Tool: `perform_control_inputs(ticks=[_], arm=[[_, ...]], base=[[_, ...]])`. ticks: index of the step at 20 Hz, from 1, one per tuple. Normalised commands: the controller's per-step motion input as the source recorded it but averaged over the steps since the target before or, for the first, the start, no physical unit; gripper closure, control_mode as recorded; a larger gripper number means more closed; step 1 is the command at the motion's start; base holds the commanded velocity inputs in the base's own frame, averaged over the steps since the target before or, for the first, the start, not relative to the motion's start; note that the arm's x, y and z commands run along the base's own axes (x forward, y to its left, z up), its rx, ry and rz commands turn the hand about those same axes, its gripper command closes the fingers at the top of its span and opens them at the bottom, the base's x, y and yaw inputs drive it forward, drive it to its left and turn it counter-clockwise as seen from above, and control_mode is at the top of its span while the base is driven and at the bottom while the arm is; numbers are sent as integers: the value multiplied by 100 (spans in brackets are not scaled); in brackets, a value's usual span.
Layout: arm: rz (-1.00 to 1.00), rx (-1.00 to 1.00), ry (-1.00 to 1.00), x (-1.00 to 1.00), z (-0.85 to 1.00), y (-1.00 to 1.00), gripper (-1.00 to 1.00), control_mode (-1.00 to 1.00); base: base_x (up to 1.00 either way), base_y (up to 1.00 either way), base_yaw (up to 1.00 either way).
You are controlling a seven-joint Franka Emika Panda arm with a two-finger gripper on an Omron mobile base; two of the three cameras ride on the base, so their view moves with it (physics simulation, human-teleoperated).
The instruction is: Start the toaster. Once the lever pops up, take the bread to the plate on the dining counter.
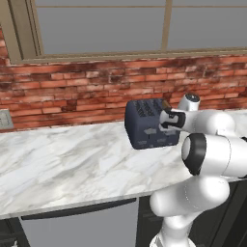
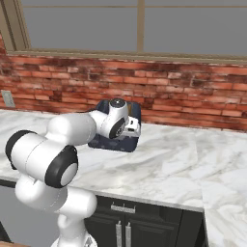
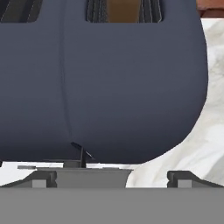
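The dark navy toaster stands on a marbled counter against the brick wall. In the hand view its rounded side is very close, and the tan bread sits in a top slot. A thin dark lever-like part sticks out low on that side. My gripper is open, with its fingertips wide apart and nothing between them. It hovers at the toaster's right end, just over the toaster in the right base view. The plate and the dining counter are out of view.
A red brick wall and a window rise behind the counter. A wall outlet sits at the left. Dark cabinets stand below the counter, and its top stretches on to the right.
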Motion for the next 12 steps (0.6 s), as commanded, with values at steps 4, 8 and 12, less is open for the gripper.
perform_control_inputs(ticks=[4, 8, 12], arm=[[0, 0, -1, 0, -16, 0, -100, -100], [0, 0, 0, 0, -18, 0, -100, -100], [0, 0, -2, 0, -19, 0, -100, -100]], base=[[0, 0, 0], [0, 0, 0], [0, 0, 0]])
